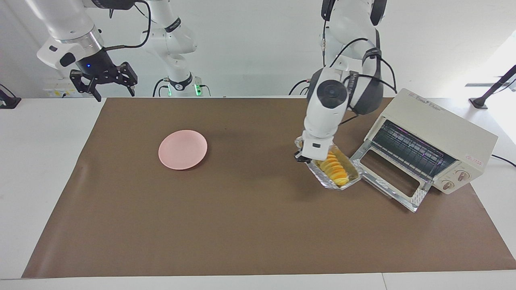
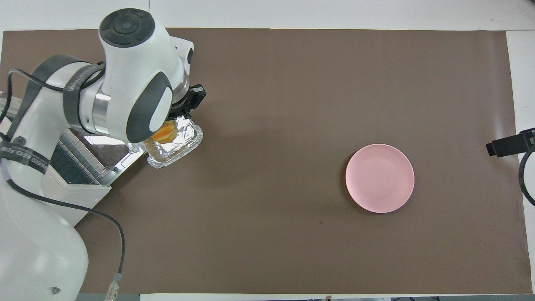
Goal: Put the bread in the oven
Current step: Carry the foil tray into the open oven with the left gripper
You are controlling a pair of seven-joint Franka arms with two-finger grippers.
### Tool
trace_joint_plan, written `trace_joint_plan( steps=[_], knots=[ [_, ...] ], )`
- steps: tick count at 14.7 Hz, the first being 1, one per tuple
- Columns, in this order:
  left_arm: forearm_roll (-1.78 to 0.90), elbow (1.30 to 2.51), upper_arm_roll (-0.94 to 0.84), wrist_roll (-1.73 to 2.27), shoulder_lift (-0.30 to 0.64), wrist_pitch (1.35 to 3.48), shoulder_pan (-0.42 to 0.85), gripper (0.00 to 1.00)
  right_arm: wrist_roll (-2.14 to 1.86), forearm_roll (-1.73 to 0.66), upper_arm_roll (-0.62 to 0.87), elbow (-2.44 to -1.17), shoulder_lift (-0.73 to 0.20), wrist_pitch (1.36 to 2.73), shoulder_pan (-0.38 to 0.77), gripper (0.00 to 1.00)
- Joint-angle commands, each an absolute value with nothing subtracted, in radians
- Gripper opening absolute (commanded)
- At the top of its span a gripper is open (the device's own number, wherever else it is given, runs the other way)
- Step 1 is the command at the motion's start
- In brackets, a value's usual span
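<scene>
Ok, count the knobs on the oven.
2: both on the oven's front panel beside the open door, one knob above the other knob. Others may be hidden.

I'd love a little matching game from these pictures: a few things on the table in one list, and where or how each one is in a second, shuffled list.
Things:
1. golden ridged bread loaf
2. cream-white toaster oven
3. round pink plate
4. left gripper
5. right gripper

States:
A. door dropped open, wire rack showing
B. lies in the crinkled silver foil tray
C. empty, toward the right arm's end of the brown mat
D. open, raised in the air, waiting
E. shut at the foil tray's rim

Pairs: 1-B, 2-A, 3-C, 4-E, 5-D
</scene>
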State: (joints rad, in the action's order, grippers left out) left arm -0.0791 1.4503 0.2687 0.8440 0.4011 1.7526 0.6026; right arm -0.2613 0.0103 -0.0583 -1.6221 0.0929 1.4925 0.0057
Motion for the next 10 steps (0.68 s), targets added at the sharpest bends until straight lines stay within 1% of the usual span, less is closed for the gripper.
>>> trace_joint_plan(
  steps=[1,3,6,10],
  knots=[
    [-0.077,1.505,0.308,0.853,0.390,1.782,0.540,0.00,-0.250,0.006,-0.041,-1.643,0.110,1.503,-0.015,1.00],
    [-0.078,1.531,0.308,0.775,0.385,1.813,0.477,0.00,-0.245,0.006,-0.041,-1.643,0.113,1.503,-0.015,1.00],
    [-0.077,1.632,0.310,0.680,0.345,1.865,0.399,0.00,-0.244,0.008,-0.041,-1.644,0.114,1.502,-0.014,1.00],
    [-0.071,1.652,0.327,0.606,0.337,1.852,0.315,0.00,-0.250,0.008,-0.041,-1.646,0.117,1.468,-0.012,1.00]
  ],
)
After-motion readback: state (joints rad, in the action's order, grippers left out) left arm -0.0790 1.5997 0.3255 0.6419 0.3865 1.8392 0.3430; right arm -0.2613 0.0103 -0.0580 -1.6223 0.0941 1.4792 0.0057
